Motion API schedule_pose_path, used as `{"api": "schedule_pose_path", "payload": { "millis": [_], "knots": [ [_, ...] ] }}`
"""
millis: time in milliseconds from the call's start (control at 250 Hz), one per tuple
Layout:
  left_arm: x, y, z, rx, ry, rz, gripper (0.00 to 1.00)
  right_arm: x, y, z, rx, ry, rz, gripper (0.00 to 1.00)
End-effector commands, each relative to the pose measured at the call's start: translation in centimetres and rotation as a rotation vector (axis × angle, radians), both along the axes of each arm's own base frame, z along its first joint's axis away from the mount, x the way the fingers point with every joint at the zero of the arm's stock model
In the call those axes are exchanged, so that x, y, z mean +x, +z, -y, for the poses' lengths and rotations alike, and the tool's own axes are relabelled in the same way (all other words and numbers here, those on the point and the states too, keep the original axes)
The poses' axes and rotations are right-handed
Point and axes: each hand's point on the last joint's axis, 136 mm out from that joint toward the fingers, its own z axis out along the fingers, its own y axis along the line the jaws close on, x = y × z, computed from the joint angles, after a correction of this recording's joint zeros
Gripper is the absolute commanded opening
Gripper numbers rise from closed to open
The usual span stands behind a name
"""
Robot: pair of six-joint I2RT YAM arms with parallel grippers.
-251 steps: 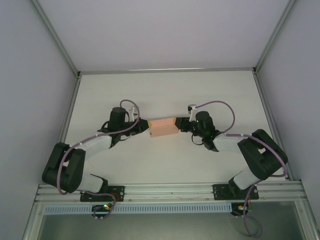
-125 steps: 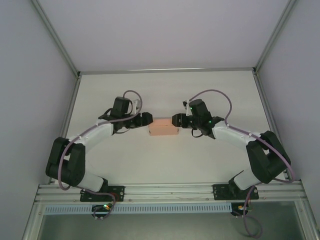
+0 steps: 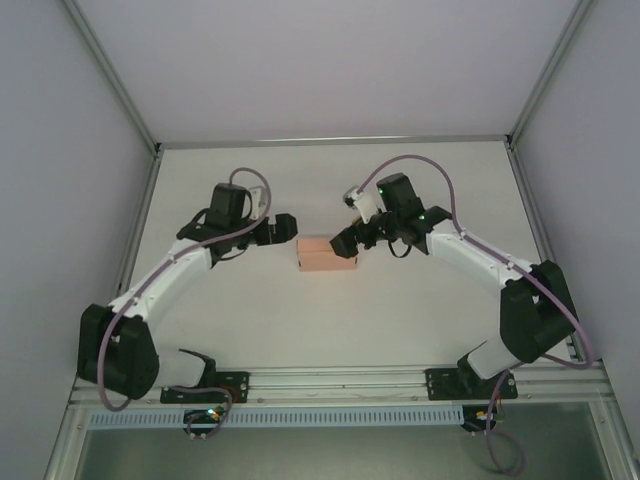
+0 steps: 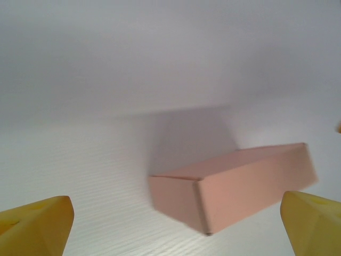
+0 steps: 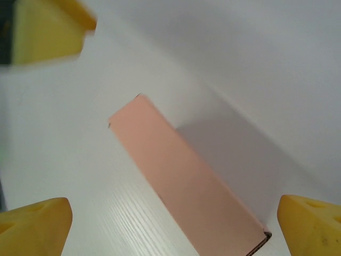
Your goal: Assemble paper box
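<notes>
The paper box [image 3: 327, 254] is a small closed salmon-pink box resting on the white table [image 3: 330, 320] between the two arms. My left gripper [image 3: 284, 228] hangs up and to the left of it, open, clear of the box. My right gripper [image 3: 341, 240] is open beside the box's upper right corner, not holding it. In the left wrist view the paper box [image 4: 234, 184] lies ahead between my yellow fingertips [image 4: 37, 224], untouched. From the right wrist, the paper box [image 5: 184, 176] runs diagonally, and a yellow fingertip [image 5: 32, 229] sits low at either side.
Grey walls with aluminium rails [image 3: 330, 142] close the table at the back and sides. A metal rail [image 3: 340, 382] carrying the arm bases runs along the near edge. Another yellow pad [image 5: 45, 32] shows at the top left of the right wrist view.
Both grippers have let go of the box ends and drawn back and upward. The box rests on the table, in much the same place in the view.
</notes>
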Motion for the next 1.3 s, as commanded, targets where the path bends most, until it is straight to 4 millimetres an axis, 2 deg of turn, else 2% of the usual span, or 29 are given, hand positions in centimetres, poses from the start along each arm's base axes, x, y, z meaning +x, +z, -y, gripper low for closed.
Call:
{"api": "schedule_pose_path", "payload": {
  "millis": [0,104,208,347,463,527,647,735,871,915,963,1034,1118,1294],
  "knots": [
    [-1.1,-1.9,-5.4,0.196,0.142,-0.027,1.00,-3.2,-2.8,-0.3,-0.188,0.377,0.089,1.00],
    [-2.2,-2.6,-7.3,0.212,0.196,-0.044,1.00,-3.7,-4.2,-0.3,-0.310,0.535,0.096,1.00],
    [-3.0,-3.0,-8.4,0.209,0.233,-0.044,1.00,-1.8,-5.6,-0.5,-0.469,0.580,0.119,1.00],
    [-3.4,-2.9,-9.0,0.210,0.251,-0.034,1.00,0.4,-7.6,-0.7,-0.648,0.633,0.137,1.00],
    [-3.5,-2.9,-8.9,0.204,0.249,-0.034,1.00,0.4,-8.8,-1.1,-0.704,0.688,0.092,1.00],
    [-3.4,-3.0,-8.8,0.203,0.248,-0.038,1.00,0.4,-9.5,-1.3,-0.727,0.703,0.085,0.94],
    [-3.4,-3.1,-8.7,0.201,0.239,-0.043,1.00,0.9,-10.5,-2.0,-0.757,0.700,0.129,0.75],
    [-3.4,-3.0,-8.7,0.201,0.238,-0.041,1.00,1.2,-10.5,-2.4,-0.753,0.688,0.157,0.56],
    [-3.5,-2.7,-8.8,0.201,0.242,-0.028,1.00,2.0,-10.2,-2.1,-0.787,0.653,0.192,0.49],
    [-3.5,-2.5,-8.9,0.199,0.244,-0.022,1.00,2.4,-9.8,-1.9,-0.804,0.632,0.210,0.43],
    [-3.6,-2.3,-8.9,0.197,0.245,-0.015,1.00,2.9,-9.3,-1.7,-0.820,0.608,0.234,0.41],
    [-3.6,-2.0,-9.0,0.194,0.250,-0.003,1.00,3.9,-8.3,-1.3,-0.848,0.549,0.292,0.33],
    [-3.7,-1.8,-9.2,0.192,0.260,0.007,1.00,6.3,-6.8,-0.6,-0.904,0.420,0.412,0.32],
    [-3.8,-1.6,-9.2,0.181,0.266,0.016,1.00,9.9,-5.8,1.3,-1.006,0.157,0.590,0.37]
  ]
}}
